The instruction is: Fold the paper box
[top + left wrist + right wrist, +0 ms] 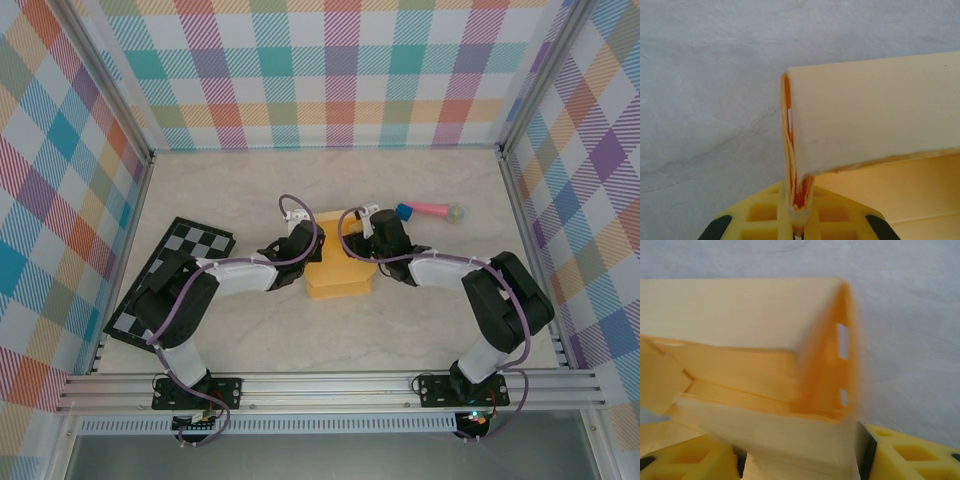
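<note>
Box (335, 272) sits at tabletop (430, 330) centre, one only, yellow-orange card, partly folded. Both its side ends are covered in the top view by the two arms' wrists, one at 9 o'clock and one at 3 o'clock, so its full outline cannot be read there.

Left fingers (760, 216), two, cut off at the bottom of the left wrist view. They are clenched on a thin orange layered edge of the box, which stands upright between them. A pale panel runs off frame at 3 o'clock. One narrow slit shows in the pinched edge.

Right fingers (910, 455), two, only their tips visible at 5 and 7 o'clock of the right wrist view. They stand apart with the box's lower wall between them. The view is blurred; I cannot tell whether they press the card or stand just off it. Two small slots are countable in the orange end wall. A loose flap is cut off at 9 o'clock.

Board (172, 285): one, checkered, at 9 o'clock of the box, angled, with an arm crossing it and its outer edge near the left wall.

Stick (428, 211): one, pink with a blue end, at 1 o'clock, near the right wrist but apart from it.

Open tabletop lies at 12 and 6 o'clock of the box. Plaid walls (330, 70) close three sides.
</note>
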You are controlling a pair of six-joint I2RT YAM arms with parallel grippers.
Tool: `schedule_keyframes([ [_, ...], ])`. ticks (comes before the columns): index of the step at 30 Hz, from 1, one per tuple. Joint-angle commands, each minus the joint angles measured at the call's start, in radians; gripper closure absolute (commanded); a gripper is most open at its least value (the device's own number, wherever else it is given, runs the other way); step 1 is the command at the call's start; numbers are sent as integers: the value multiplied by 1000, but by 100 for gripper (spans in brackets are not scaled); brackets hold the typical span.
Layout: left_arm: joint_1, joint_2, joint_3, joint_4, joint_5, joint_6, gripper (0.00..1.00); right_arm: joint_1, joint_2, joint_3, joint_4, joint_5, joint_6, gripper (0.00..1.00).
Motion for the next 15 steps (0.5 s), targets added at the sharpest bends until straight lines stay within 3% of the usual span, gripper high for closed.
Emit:
schedule_keyframes([
  [1,-12,9,18,-12,-49,-20,100,-48,-16,-23,90,-385,-236,40],
  [4,-5,7,19,-8,-38,-1,100,-117,-16,7,22,-624,-299,40],
  [8,-2,-5,21,-2,-28,21,100,-153,-37,26,-40,-680,-347,39],
  [15,18,-18,28,0,16,50,100,-240,-96,52,-217,-925,-480,39],
])
